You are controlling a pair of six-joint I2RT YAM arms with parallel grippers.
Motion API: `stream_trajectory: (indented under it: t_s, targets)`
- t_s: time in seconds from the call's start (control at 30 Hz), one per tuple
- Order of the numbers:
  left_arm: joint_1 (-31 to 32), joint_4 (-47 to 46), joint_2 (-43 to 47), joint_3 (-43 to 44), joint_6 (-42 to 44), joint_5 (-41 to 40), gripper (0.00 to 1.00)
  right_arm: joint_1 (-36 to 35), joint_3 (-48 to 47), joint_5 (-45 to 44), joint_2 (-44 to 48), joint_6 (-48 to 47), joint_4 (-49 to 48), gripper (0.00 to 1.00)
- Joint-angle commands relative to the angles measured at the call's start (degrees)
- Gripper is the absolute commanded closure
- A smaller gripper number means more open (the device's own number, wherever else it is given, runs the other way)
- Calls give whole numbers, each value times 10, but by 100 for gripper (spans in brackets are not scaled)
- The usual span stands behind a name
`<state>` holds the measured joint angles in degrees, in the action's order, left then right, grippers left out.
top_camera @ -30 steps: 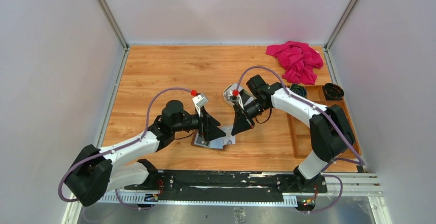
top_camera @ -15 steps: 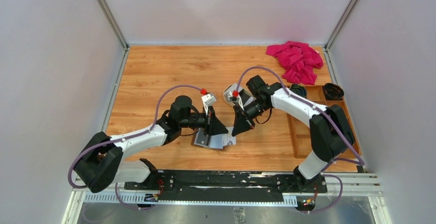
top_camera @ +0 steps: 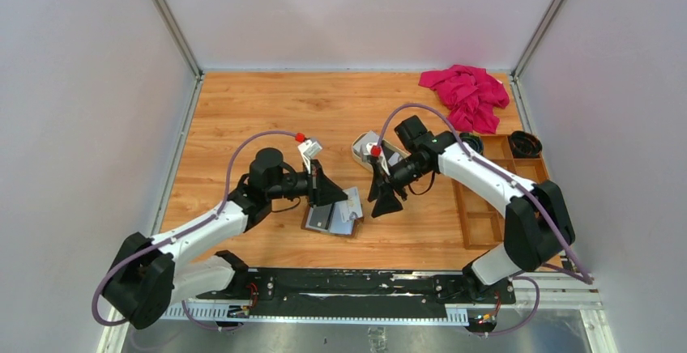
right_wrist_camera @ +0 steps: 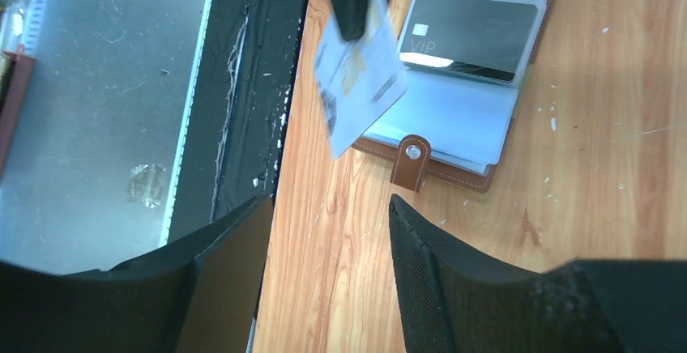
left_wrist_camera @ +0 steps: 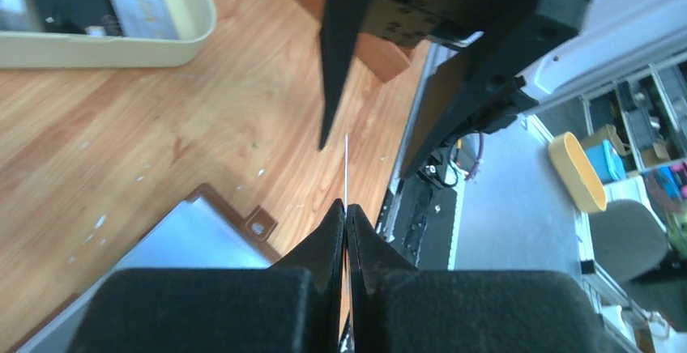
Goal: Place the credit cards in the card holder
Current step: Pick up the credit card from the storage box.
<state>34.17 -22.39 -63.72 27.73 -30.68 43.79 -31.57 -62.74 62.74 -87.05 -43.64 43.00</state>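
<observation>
Left claw (left_wrist_camera: 345, 211) is pinched fully shut on one white card (right_wrist_camera: 356, 86), holding it edge-up over the right edge of the wallet (right_wrist_camera: 441, 122); whether card and wallet touch cannot be told. Right claw (right_wrist_camera: 328, 207) stands open and empty, just beside that card but apart from it. One wallet lies opened flat on the table (right_wrist_camera: 583, 207), with one dark card (right_wrist_camera: 470, 33) in a pocket. One cream tray (left_wrist_camera: 105, 52) behind holds further cards (left_wrist_camera: 142, 1), at least two, exact count unclear. One wooden box (top_camera: 486, 207) and one pink cloth (top_camera: 467, 94) sit to the right.
</observation>
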Motion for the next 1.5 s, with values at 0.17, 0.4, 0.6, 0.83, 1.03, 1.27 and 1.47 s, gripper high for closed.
stream_trajectory:
  t_s: [0.17,0.4,0.6,0.83,1.03,1.27,1.47]
  targets:
    - [-37,216,40,36,51,-91,100,-2,69,-11,52,-58,-51,46]
    - [-73,292,87,48,74,-181,100,-84,77,-86,55,-155,-54,52]
    - [-80,291,111,34,72,-187,100,-127,70,-140,51,-172,-42,47]
    - [-81,284,143,6,67,-190,100,-97,94,-108,74,-81,-35,45]
    - [-81,254,153,-18,51,-177,100,-1,76,-10,23,29,-25,47]
    - [-81,244,171,-33,41,-168,100,10,64,-6,-20,83,-33,48]
    - [-81,239,175,-41,36,-172,100,10,83,-34,-29,220,-122,48]
